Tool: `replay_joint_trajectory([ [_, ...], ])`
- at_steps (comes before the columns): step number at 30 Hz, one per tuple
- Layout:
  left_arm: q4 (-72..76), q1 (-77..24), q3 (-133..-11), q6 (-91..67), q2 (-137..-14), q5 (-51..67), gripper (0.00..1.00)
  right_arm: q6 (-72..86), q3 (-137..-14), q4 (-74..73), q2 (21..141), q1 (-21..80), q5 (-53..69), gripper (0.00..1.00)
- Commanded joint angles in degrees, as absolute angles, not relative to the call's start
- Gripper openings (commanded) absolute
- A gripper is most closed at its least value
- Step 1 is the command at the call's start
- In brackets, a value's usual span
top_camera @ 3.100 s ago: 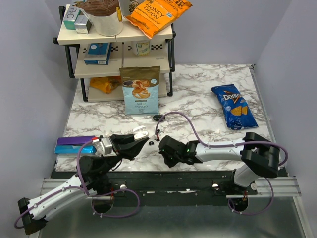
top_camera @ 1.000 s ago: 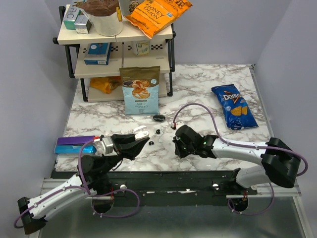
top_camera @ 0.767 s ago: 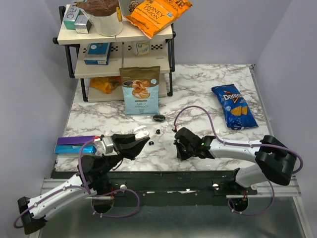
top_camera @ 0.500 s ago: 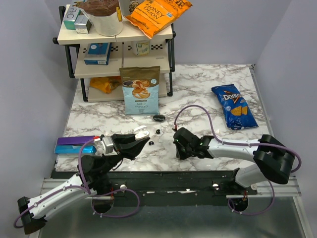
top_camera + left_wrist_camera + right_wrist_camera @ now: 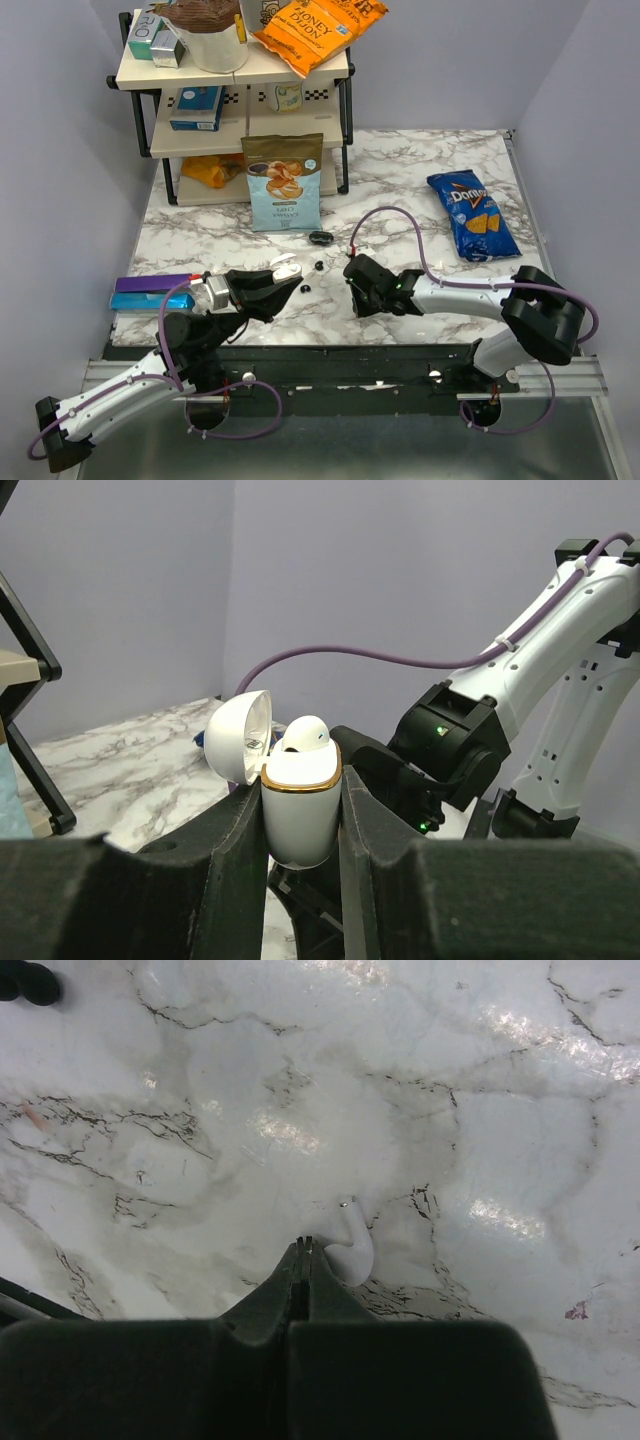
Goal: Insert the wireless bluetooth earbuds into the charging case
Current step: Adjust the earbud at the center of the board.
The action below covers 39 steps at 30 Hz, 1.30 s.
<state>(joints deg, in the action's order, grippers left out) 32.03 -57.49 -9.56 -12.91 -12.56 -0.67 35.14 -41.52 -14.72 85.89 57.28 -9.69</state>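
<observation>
My left gripper (image 5: 300,815) is shut on the white charging case (image 5: 298,810), which has a gold rim; it holds the case upright with the lid (image 5: 238,737) flipped open. One white earbud (image 5: 303,734) sits in the case. In the top view the case (image 5: 283,268) is held above the table's front left. A second white earbud (image 5: 352,1247) lies loose on the marble. My right gripper (image 5: 303,1245) is shut with nothing between its jaws, its tips touching the table just left of that earbud. In the top view the right gripper (image 5: 352,270) is low near the middle front.
Two small black pieces (image 5: 318,265) (image 5: 305,287) and a black oval thing (image 5: 320,237) lie between the grippers. A snack bag (image 5: 284,182) stands before the shelf rack (image 5: 235,95). A blue chip bag (image 5: 470,215) lies right, purple packets (image 5: 150,292) left.
Over the last second my right gripper has crept a little to the left, still shut. The left gripper and the case have stayed still.
</observation>
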Motion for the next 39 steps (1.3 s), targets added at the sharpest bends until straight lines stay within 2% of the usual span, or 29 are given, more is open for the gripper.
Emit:
replay_joint_trajectory([
  [1,33.31,-57.66,-9.23,-12.83,-12.74,-0.26,0.00,35.95,-39.20,-21.35,87.63,56.60,-13.01,0.01],
  [8,34.71,-57.66,-8.62,-13.01,-13.01,0.00,0.00,33.31,-37.53,-18.55,78.32,59.24,-9.58,0.01],
  [15,35.16,-57.66,-8.70,-13.36,-13.18,0.00,0.00,34.01,-41.39,-25.64,72.60,59.24,-14.92,0.01],
  [23,34.02,-57.66,-9.14,-13.45,-12.13,0.00,0.00,39.89,-42.45,-30.67,80.41,57.04,-17.32,0.01],
  [39,33.49,-57.74,-8.79,-13.97,-11.43,1.06,0.00,39.20,-42.53,-24.08,88.06,56.69,-15.56,0.01],
])
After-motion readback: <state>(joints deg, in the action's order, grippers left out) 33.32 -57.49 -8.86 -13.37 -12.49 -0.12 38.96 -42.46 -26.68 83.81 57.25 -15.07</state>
